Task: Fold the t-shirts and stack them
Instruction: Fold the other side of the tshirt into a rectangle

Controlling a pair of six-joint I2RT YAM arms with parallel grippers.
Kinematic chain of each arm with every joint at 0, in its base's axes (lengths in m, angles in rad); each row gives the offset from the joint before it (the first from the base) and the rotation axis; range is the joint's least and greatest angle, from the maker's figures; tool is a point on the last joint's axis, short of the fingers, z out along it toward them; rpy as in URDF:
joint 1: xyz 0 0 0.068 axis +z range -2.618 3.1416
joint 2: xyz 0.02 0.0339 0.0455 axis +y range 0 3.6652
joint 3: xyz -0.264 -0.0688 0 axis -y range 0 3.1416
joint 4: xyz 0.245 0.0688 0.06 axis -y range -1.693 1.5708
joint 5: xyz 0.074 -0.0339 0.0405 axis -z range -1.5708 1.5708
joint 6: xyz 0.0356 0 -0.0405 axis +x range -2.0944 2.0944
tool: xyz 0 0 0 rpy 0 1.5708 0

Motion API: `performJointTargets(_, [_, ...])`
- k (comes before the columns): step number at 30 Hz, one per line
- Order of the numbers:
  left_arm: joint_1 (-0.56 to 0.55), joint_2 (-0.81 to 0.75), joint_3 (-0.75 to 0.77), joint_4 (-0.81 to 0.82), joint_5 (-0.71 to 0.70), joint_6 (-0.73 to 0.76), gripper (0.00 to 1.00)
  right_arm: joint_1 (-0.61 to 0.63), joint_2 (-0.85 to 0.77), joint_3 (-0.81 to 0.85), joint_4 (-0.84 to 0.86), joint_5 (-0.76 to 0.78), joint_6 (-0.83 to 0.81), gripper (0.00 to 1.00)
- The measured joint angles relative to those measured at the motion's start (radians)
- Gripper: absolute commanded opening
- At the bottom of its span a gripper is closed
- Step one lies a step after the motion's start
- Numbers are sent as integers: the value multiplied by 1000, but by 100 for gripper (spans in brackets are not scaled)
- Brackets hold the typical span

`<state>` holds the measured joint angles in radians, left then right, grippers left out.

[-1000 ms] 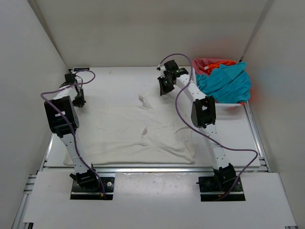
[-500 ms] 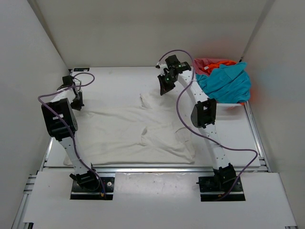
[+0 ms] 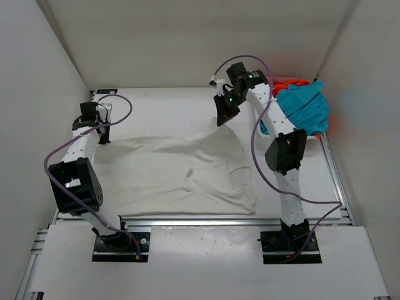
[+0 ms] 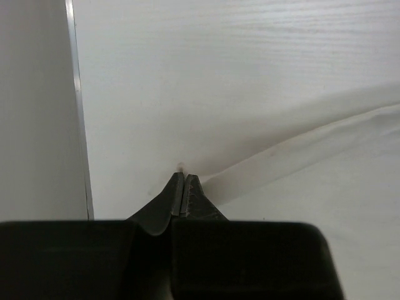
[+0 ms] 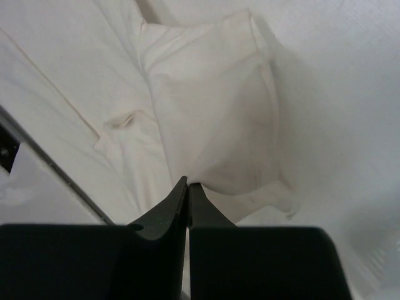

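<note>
The white t-shirt lies spread over the middle of the worktop. The left tool is pressed together on its edge at 10 o'clock, and the right tool pinches its raised corner at 1 o'clock. The teal t-shirt is heaped over the orange t-shirt at 2 o'clock.

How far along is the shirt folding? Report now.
Done: nothing folded or stacked. In hand: the white shirt lies spread out; left claw and right claw are shut on its far corners, the right one lifted. Left: fold it, then the teal shirt and orange shirt heaped at right.
</note>
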<state>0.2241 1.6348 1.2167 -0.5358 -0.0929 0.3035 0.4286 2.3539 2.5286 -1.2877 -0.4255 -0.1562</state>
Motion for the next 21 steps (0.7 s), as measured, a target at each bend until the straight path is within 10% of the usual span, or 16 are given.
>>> performJointTargets(7, [8,-83,-170,2,-10,75,0,21,-450,-816,219,-17,-5,0])
performJointTargets(21, [37,-213,-307,-40,-101,224,0,64,-605,-1270,540,38,-14,0])
